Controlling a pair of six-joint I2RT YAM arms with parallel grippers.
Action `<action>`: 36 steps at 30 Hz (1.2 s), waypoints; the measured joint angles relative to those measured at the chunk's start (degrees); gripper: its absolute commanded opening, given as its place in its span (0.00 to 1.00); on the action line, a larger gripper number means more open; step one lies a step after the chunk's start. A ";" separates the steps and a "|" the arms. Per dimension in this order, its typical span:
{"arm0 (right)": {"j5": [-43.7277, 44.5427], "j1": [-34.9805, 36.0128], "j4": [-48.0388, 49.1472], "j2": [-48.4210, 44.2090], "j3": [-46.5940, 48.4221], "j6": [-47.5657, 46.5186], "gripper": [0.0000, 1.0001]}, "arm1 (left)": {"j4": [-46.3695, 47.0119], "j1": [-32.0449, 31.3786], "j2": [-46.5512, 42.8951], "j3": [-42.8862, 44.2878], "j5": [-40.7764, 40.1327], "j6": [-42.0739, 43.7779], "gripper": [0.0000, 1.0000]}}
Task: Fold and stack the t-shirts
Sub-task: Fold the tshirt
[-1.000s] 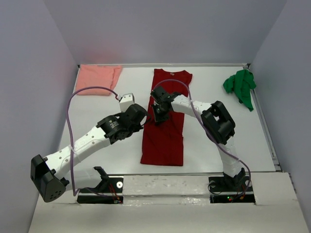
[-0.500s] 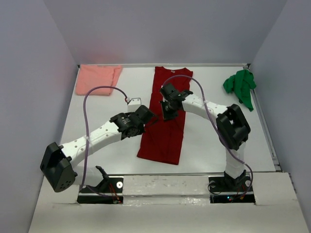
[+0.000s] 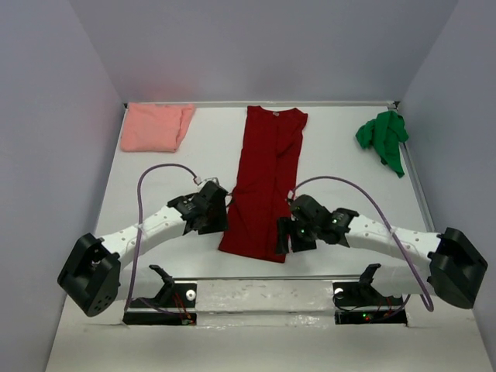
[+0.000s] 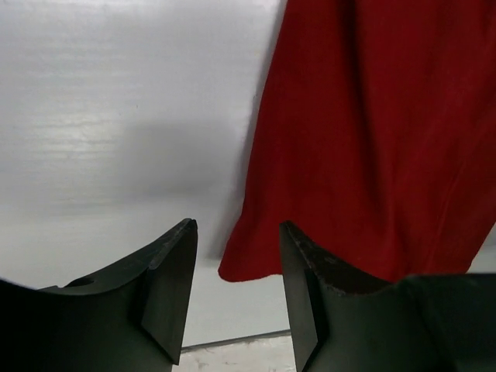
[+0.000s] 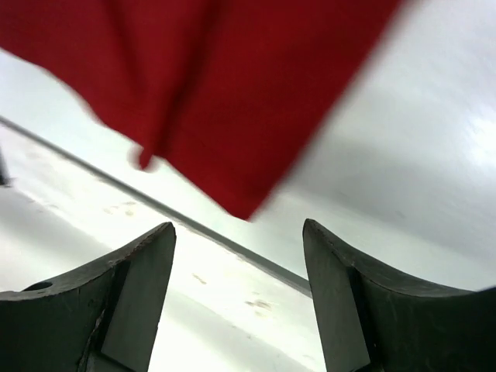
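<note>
The dark red t-shirt (image 3: 263,182) lies in a long narrow strip down the table's middle, collar at the far end. My left gripper (image 3: 220,219) hovers at its near left corner, open and empty; the left wrist view has my left gripper (image 4: 237,232) just short of the red hem (image 4: 364,139). My right gripper (image 3: 284,235) sits at the near right corner, open and empty. The right wrist view looks past my right gripper (image 5: 239,229) to the red corner (image 5: 232,93), blurred. The folded salmon pink t-shirt (image 3: 155,126) lies far left. The green t-shirt (image 3: 384,138) is bunched far right.
The table's near edge (image 3: 294,288) runs just behind both grippers, and it shows as a dark line (image 5: 232,249) in the right wrist view. White walls close in the table's left, far and right sides.
Both grippers have opened and let go of the red t-shirt. They moved from its middle toward its near corners, the right arm swinging far out. The shirt now lies flat.
</note>
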 measured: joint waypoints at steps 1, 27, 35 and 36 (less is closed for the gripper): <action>-0.15 0.24 0.50 -1.60 -2.91 1.33 0.73 | 1.57 1.05 -1.40 -2.38 2.99 0.00 0.57; 1.33 1.81 6.64 -5.49 -11.34 10.12 0.73 | 5.64 -0.42 1.62 -7.39 7.50 -5.77 0.55; 2.27 1.81 6.71 -5.46 -11.26 10.40 0.73 | 4.35 -2.25 2.05 -6.88 3.93 -7.96 0.55; 2.40 1.81 6.78 -5.35 -11.26 10.54 0.73 | 4.35 -2.25 2.12 -6.86 3.89 -7.98 0.54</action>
